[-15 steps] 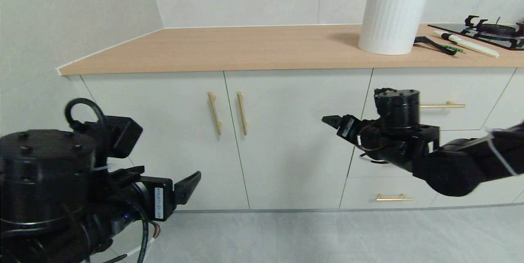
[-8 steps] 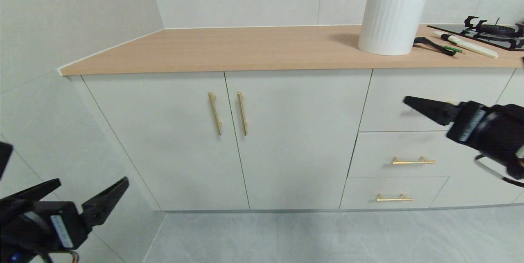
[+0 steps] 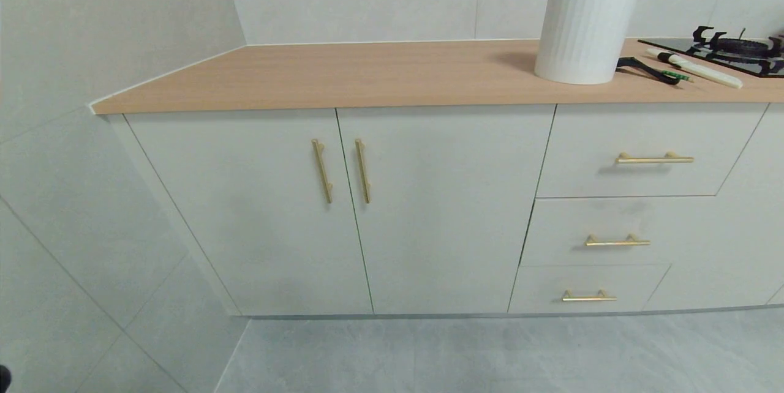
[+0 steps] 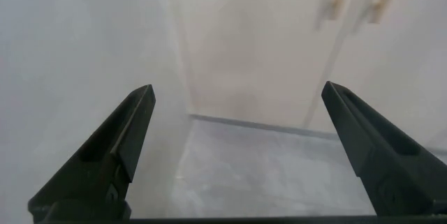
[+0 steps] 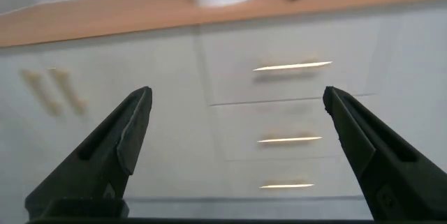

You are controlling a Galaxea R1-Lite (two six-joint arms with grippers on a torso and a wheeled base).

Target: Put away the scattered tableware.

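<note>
The left gripper (image 4: 236, 90) and right gripper (image 5: 236, 91) both gape wide, empty, facing the cabinets (image 3: 429, 209). The utensils (image 3: 674, 67) lie upper right on the worktop (image 3: 343, 74), beside the white ribbed holder (image 3: 585, 19), probably their destination.

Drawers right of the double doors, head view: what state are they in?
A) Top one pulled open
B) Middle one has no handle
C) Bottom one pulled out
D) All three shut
D: the three drawers sit flush with the cabinet front, with no gap showing at any edge, and each carries a gold handle.
</note>
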